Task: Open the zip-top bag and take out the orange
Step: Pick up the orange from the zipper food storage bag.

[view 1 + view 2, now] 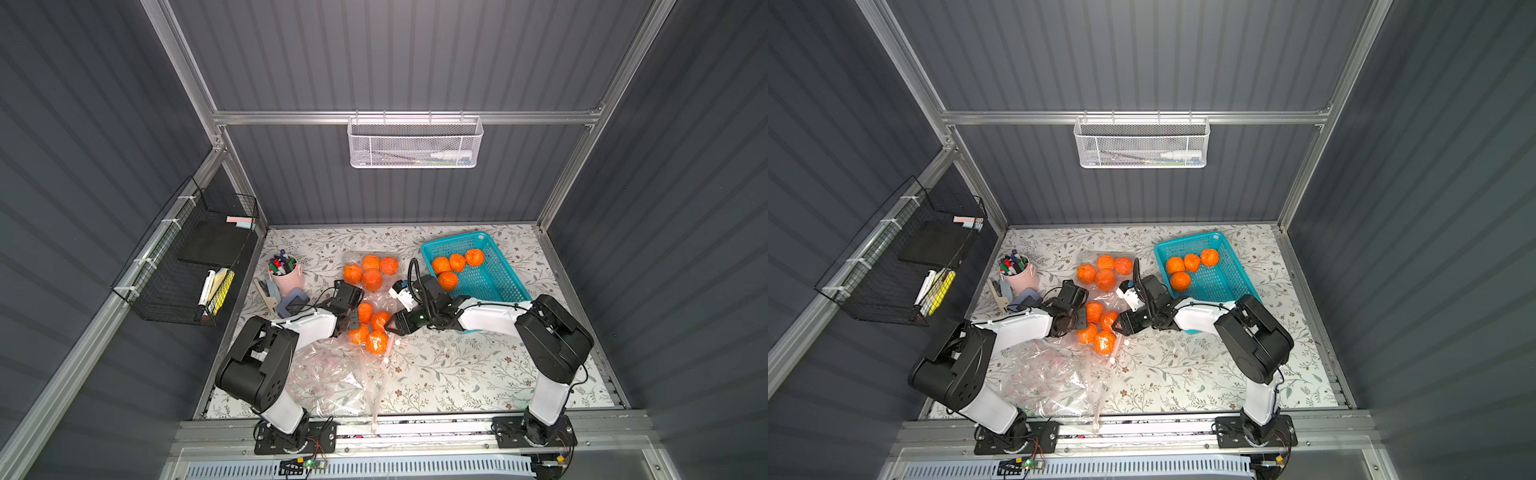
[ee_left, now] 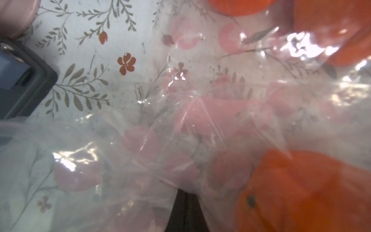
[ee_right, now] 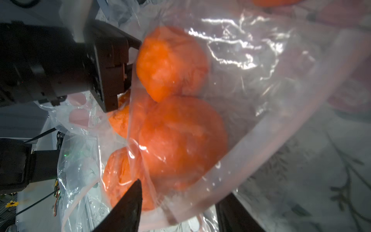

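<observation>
The clear zip-top bag (image 1: 380, 301) (image 1: 1106, 297) lies mid-table with several oranges inside, such as the orange (image 1: 376, 341) (image 1: 1104, 341) nearest the front. My left gripper (image 1: 353, 321) (image 1: 1080, 322) is at the bag's left side, and its fingers (image 2: 185, 209) are shut together on the bag's film (image 2: 220, 120), next to an orange (image 2: 301, 190). My right gripper (image 1: 390, 326) (image 3: 180, 200) is at the bag's right side. It is open, its jaws standing apart on either side of the bag's zip strip (image 3: 261, 130). Behind the strip are the oranges (image 3: 180, 140).
A teal basket (image 1: 494, 266) with several oranges stands at the back right, under my right arm. A second bag of oranges (image 1: 370, 270) lies behind. Crumpled empty bags (image 1: 328, 374) lie front left. A pink pen cup (image 1: 284, 270) and a grey stapler (image 1: 293, 301) are at the left.
</observation>
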`<state>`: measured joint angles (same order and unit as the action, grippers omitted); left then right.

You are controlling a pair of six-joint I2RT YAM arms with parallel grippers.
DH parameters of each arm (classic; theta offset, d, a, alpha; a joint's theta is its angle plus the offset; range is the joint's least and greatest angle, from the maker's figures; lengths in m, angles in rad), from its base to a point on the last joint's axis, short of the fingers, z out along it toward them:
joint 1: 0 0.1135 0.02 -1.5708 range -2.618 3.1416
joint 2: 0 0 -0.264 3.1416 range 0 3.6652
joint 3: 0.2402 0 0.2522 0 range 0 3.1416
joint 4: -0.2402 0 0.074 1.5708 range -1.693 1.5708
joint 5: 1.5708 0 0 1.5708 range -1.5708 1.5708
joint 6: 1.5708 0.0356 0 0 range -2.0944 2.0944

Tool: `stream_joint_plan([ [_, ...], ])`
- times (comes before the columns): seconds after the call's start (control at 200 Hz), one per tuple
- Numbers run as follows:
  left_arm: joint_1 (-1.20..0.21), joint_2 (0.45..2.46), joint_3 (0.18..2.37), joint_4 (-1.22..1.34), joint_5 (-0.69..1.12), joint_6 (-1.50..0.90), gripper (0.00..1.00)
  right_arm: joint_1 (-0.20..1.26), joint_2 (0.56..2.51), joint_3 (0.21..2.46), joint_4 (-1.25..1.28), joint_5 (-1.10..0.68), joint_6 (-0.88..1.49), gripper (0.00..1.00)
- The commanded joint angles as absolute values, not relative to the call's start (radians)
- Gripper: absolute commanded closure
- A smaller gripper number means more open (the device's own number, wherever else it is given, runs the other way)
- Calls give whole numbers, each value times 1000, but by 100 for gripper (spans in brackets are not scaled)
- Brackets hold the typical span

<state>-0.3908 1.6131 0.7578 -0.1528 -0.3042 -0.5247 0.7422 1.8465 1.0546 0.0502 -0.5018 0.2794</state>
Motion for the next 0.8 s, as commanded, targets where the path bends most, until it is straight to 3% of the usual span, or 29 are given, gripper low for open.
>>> stream_joint_plan([
  [0.0,-387,1665,732,-238,-259,-515,99,743,1846,1115,-10,-516,185,41],
  [0.18,-386,1664,733,-236,-259,-515,100,735,1707,997,12,-424,136,48],
  [0.365,-387,1687,741,-244,-254,-514,100,695,1689,957,-12,-343,140,77],
  [0.475,-387,1687,740,-242,-251,-513,100,695,1728,971,-27,-365,125,84],
  [0.625,-386,1690,743,-241,-250,-510,100,694,1793,997,-14,-427,121,85],
  [0.795,-387,1689,741,-237,-245,-509,100,703,1839,1031,26,-512,114,81],
])
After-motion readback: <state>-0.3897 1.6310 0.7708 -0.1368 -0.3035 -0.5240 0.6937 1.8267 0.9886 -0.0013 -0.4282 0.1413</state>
